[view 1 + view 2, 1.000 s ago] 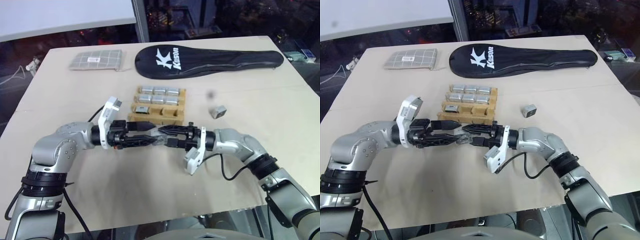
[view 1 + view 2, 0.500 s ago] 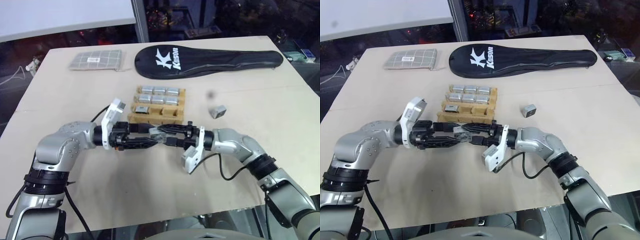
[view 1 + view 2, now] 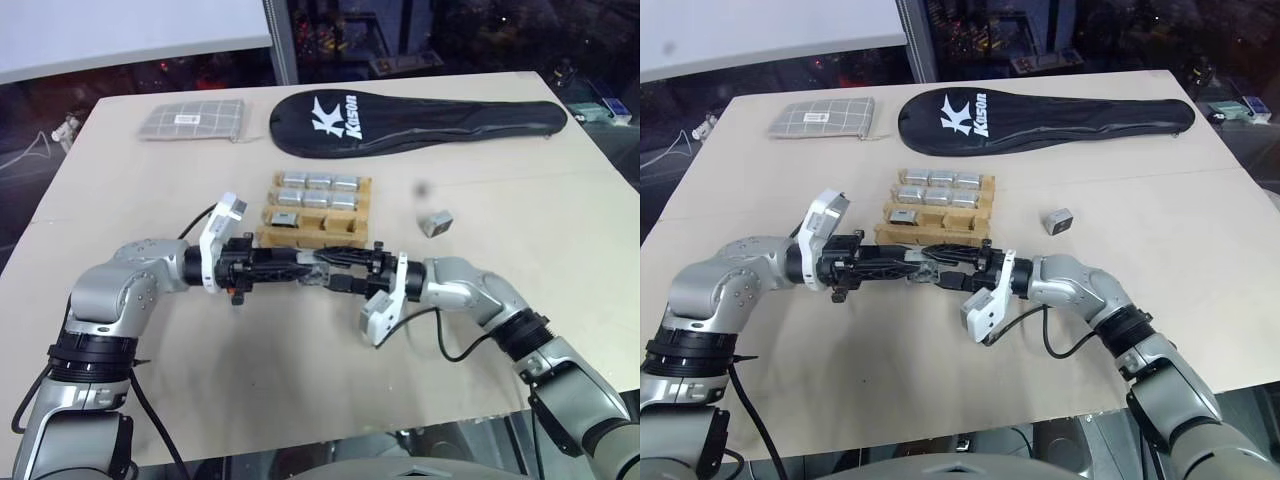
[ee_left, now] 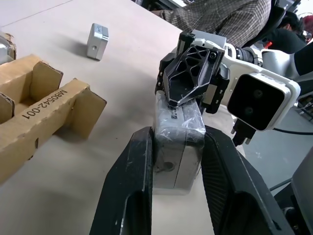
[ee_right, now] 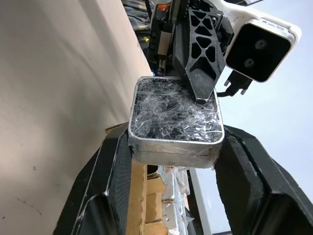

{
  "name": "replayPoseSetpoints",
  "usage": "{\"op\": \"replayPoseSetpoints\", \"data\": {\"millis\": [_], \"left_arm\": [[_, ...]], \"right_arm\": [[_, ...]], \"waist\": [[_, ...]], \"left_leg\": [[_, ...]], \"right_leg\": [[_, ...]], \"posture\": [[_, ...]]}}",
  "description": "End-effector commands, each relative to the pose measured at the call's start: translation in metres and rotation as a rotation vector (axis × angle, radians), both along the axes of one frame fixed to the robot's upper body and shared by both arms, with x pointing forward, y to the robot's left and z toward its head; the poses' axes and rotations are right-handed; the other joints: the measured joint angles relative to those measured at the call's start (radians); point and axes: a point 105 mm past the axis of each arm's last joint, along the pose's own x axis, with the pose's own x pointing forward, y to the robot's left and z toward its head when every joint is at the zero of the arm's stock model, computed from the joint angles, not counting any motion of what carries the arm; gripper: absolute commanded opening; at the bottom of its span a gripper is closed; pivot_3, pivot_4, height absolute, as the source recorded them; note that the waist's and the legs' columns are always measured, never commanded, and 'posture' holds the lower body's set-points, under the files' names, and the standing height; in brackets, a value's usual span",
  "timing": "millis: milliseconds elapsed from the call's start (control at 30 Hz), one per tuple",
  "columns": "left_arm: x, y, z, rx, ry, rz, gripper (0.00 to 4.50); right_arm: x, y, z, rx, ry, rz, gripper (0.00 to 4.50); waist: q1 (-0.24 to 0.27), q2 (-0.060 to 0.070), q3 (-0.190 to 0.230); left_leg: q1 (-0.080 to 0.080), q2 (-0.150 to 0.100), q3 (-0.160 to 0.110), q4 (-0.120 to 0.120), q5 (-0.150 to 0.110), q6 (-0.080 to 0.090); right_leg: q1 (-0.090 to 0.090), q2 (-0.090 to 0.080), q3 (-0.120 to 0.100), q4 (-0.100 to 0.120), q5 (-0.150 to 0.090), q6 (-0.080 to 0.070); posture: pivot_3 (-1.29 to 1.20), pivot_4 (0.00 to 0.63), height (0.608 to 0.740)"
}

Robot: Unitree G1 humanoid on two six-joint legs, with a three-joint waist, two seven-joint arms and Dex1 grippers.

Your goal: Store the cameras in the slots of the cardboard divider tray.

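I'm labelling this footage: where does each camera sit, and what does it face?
Head stereo pair: looks down over both arms at the cardboard divider tray.
Left wrist: looks along the left gripper, clamped on a camera; right gripper opposite.
Right wrist: looks along the right gripper, same camera, tray behind.
All views share that camera.

The cardboard divider tray (image 3: 314, 208) sits at the centre of the surface (image 3: 300, 380), with cameras (image 3: 318, 182) in its rear slots. A lone camera (image 3: 435, 222) lies right of it. At the frame's top lie a pouch (image 3: 192, 121), left, and a racket cover (image 3: 415, 118), right.
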Motion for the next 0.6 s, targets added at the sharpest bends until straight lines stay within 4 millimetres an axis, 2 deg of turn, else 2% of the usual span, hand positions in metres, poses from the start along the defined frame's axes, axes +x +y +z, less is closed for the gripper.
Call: {"op": "replayPoseSetpoints", "data": {"millis": [33, 100, 133, 167, 200, 233, 433, 533, 600], "left_arm": [[-0.001, -0.001, 0.006, -0.012, -0.022, -0.027, 0.83], [0.001, 0.0, 0.007, 0.004, -0.049, -0.033, 0.83], [0.002, 0.0, 0.009, 0.005, -0.069, -0.04, 0.83], [0.003, 0.001, 0.011, 0.003, -0.087, -0.048, 0.83], [0.004, 0.001, 0.014, 0.005, -0.1, -0.062, 0.83], [0.006, 0.003, 0.016, 0.012, -0.115, -0.072, 0.83], [0.028, 0.015, 0.033, 0.026, -0.262, -0.055, 0.83], [0.043, 0.024, 0.044, -0.011, -0.387, -0.046, 0.83], [0.053, 0.03, 0.044, -0.008, -0.428, -0.032, 0.83]], "right_arm": [[0.0, -0.001, 0.015, 0.059, 0.027, -0.017, 1.89], [0.002, -0.005, 0.019, 0.081, 0.066, -0.032, 2.92], [0.003, -0.008, 0.02, 0.084, 0.076, -0.037, 3.24], [0.004, -0.01, 0.02, 0.088, 0.093, -0.04, 3.35], [0.005, -0.015, 0.019, 0.086, 0.128, -0.049, 4.07], [0.005, -0.02, 0.016, 0.081, 0.158, -0.054, 4.42], [-0.009, -0.055, 0.017, 0.18, 0.499, -0.066, 4.47], [-0.024, -0.075, 0.019, 0.278, 0.88, -0.061, 4.47], [-0.038, -0.09, 0.019, 0.347, 1.127, -0.042, 4.47]], "waist": [[0.0, 0.0, 0.0], [0.0, 0.0, 0.0], [0.0, 0.0, 0.0], [0.0, 0.0, 0.0], [0.0, 0.0, 0.0], [0.002, 0.0, 0.0], [0.006, -0.001, 0.0], [0.007, -0.001, 0.0], [0.011, -0.001, 0.0]], "left_leg": [[0.0, 0.0, 0.0, 0.0, 0.0, 0.0], [0.0, 0.0, 0.0, 0.0, 0.0, 0.0], [0.0, 0.0, 0.0, 0.0, 0.0, 0.0], [0.0, 0.0, 0.001, 0.0, 0.0, 0.0], [0.0, 0.0, 0.001, 0.0, 0.0, 0.0], [0.0, 0.0, 0.001, 0.0, 0.0, 0.0], [-0.001, 0.0, 0.0, 0.0, 0.0, 0.0], [-0.001, 0.0, 0.0, 0.001, 0.0, 0.001], [-0.002, 0.001, -0.001, 0.001, -0.002, 0.003]], "right_leg": [[0.0, 0.0, 0.0, 0.0, 0.0, 0.0], [0.0, 0.0, 0.0, 0.0, 0.0, 0.0], [0.0, 0.0, 0.0, 0.0, 0.0, 0.0], [0.0, 0.0, 0.0, 0.0, 0.0, 0.0], [0.0, 0.0, 0.001, 0.0, 0.0, 0.0], [0.0, 0.0, 0.0, 0.0, 0.0, 0.0], [0.0, -0.001, -0.001, 0.0, 0.0, 0.0], [0.0, -0.001, -0.001, -0.001, 0.0, 0.0], [0.0, -0.001, -0.002, -0.001, 0.0, 0.0]], "posture": [[0.0, 0.15, 0.74], [0.0, 0.15, 0.74], [0.0, 0.15, 0.74], [0.0, 0.15, 0.74], [0.0, 0.15, 0.74], [0.0, 0.15, 0.74], [0.0, 0.15, 0.74], [0.0, 0.15, 0.74], [0.0, 0.15, 0.74]]}}
